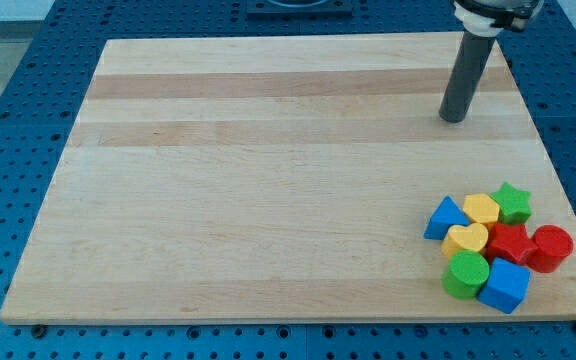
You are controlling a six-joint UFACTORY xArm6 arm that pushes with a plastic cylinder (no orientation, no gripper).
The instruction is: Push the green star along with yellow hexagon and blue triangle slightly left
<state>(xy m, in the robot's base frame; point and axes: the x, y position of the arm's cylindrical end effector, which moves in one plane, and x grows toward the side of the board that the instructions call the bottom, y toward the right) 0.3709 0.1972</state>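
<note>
The green star (513, 201) sits at the view's lower right, at the top right of a tight cluster. The yellow hexagon (481, 209) touches its left side, and the blue triangle (446, 218) lies left of the hexagon. My tip (453, 118) stands on the board near the view's upper right, well above the cluster and apart from every block.
In the same cluster are a yellow heart (465, 240), a red star (511, 243), a red cylinder (551, 248), a green cylinder (465, 275) and a blue cube (505, 286). The wooden board (268, 180) ends just right of and below the cluster.
</note>
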